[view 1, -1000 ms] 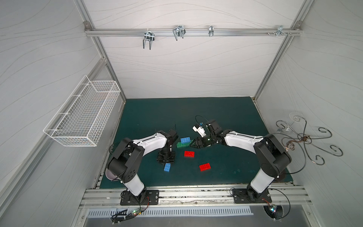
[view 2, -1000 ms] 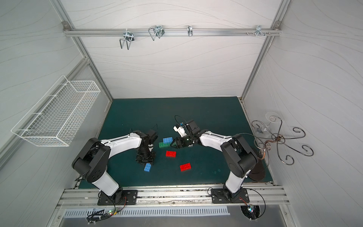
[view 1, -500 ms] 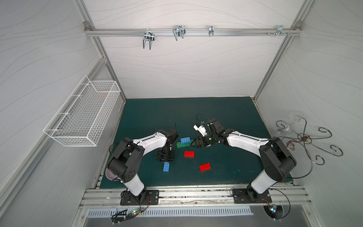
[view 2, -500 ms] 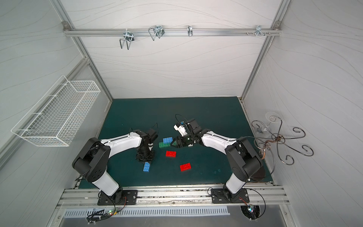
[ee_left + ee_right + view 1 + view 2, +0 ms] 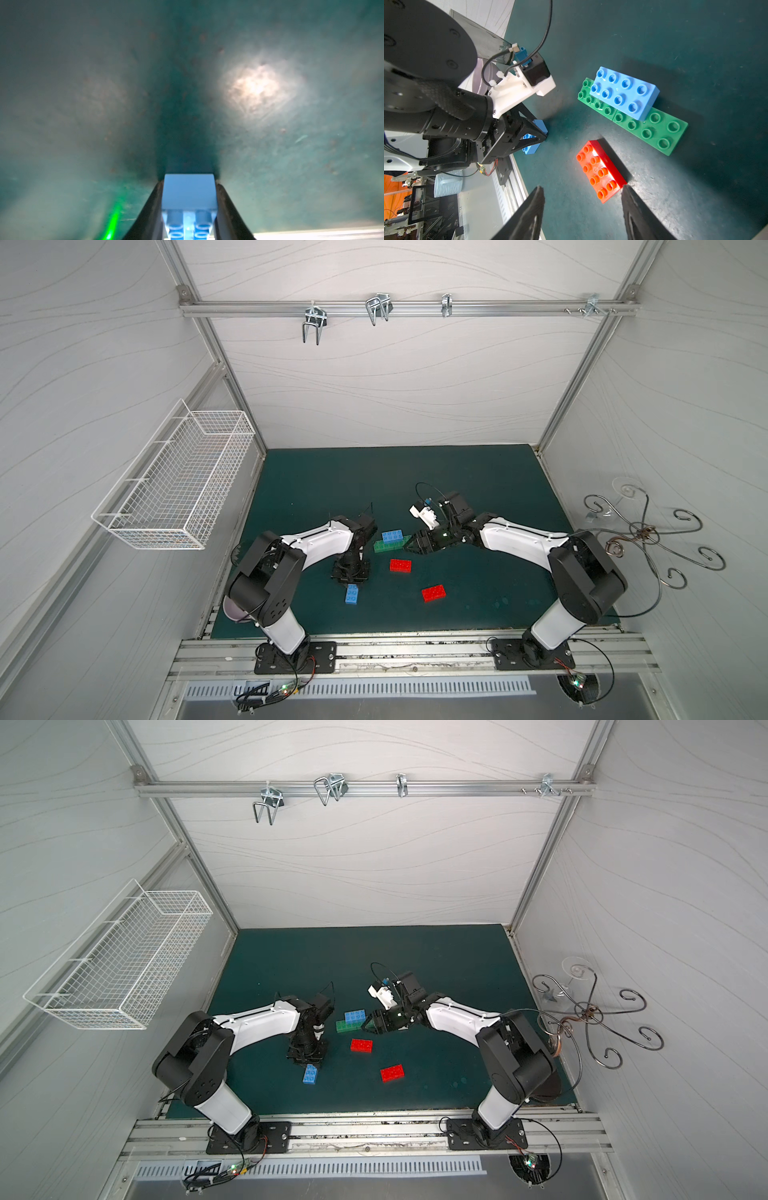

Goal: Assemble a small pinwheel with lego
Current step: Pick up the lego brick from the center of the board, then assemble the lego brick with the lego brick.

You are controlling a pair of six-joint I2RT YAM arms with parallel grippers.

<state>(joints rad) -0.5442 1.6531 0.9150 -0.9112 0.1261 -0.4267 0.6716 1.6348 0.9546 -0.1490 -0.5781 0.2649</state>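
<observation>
**Left gripper** (image 5: 189,184): your jaws were clamped on the sides of a blue brick (image 5: 188,193), with its studs showing toward the wrist camera. In both top views the gripper (image 5: 351,574) pointed down at the mat (image 5: 374,481). The brick (image 5: 352,594) stuck out from under the fingertips on the side toward the arm's base. You could not tell whether the brick touched the mat.

**Right gripper** (image 5: 582,189): your jaws stood moderately apart, holding nothing. In a top view its tip (image 5: 368,1026) sat just beside one end of the stack.

**Stack** (image 5: 633,112): this lay ahead of the right fingertips. Two green bricks (image 5: 652,128) sat end to end on the mat, and a top blue brick (image 5: 623,93) was pressed across their joint. It lay between your two grippers.

**Red brick** (image 5: 600,170): this lay loose on the mat, studs up. It was just ahead of the right fingers and nearer to them than the stack, and it was not gripped.

**Second red brick** (image 5: 433,593): this also lay loose on the mat, well apart from both grippers and back toward the right arm's base.
</observation>
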